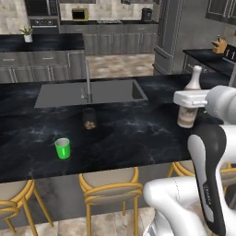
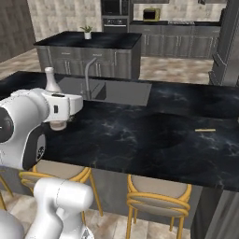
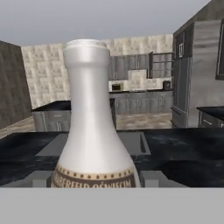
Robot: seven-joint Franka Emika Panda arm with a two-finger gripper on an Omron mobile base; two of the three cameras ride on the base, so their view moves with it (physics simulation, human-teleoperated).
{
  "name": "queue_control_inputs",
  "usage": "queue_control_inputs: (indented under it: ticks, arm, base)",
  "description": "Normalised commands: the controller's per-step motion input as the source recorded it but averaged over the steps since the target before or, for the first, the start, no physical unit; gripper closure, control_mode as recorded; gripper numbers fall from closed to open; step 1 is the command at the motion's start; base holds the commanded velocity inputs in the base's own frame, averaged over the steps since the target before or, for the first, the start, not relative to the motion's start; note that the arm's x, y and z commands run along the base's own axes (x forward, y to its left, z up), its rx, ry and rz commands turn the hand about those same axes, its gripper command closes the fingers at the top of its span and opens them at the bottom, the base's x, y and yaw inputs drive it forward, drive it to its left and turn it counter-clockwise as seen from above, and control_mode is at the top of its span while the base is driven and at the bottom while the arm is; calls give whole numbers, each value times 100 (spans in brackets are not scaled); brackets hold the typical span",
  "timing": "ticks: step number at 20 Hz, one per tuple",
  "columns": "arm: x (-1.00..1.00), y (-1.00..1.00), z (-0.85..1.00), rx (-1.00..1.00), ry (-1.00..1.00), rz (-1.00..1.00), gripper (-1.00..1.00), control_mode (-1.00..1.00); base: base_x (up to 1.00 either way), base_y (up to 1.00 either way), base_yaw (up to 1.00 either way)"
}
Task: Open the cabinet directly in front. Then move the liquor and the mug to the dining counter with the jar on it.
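Observation:
The liquor point(image 1: 195, 78) is a pale bottle with a brown label band, upright over the right part of the dining counter point(image 1: 138, 133). My gripper point(image 1: 188, 108) is shut on its upper body, with the base at or just above the black top. The hand view has the liquor point(image 3: 89, 109) close up between the fingers of the gripper point(image 3: 96, 179). From the right base, the liquor point(image 2: 50, 79) rises behind the gripper point(image 2: 58, 116). The green mug point(image 1: 62, 148) stands near the counter's front edge at left. The dark jar point(image 1: 89, 119) stands in front of the faucet. The cabinet is out of view.
An inset grey sink point(image 1: 92, 92) with a tall faucet point(image 1: 87, 80) lies behind the jar. Yellow-framed stools point(image 1: 110, 184) line the near side. A thin yellow stick point(image 2: 205, 130) lies on the counter's right part. A smaller island with a potted plant point(image 1: 27, 34) stands beyond.

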Motion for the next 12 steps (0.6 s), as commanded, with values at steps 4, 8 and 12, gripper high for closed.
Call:
queue_control_inputs:
  ticks: [4, 8, 12]
  arm:
    - [59, -8, -45, 0, 30, 23, 100, -100]
    - [2, -22, -74, 0, 33, 32, 100, -100]
    - [0, 1, -72, 2, 26, 19, 100, -100]
  base:
    - [0, 0, 0]
    - [0, 0, 0]
    - [0, 0, 0]
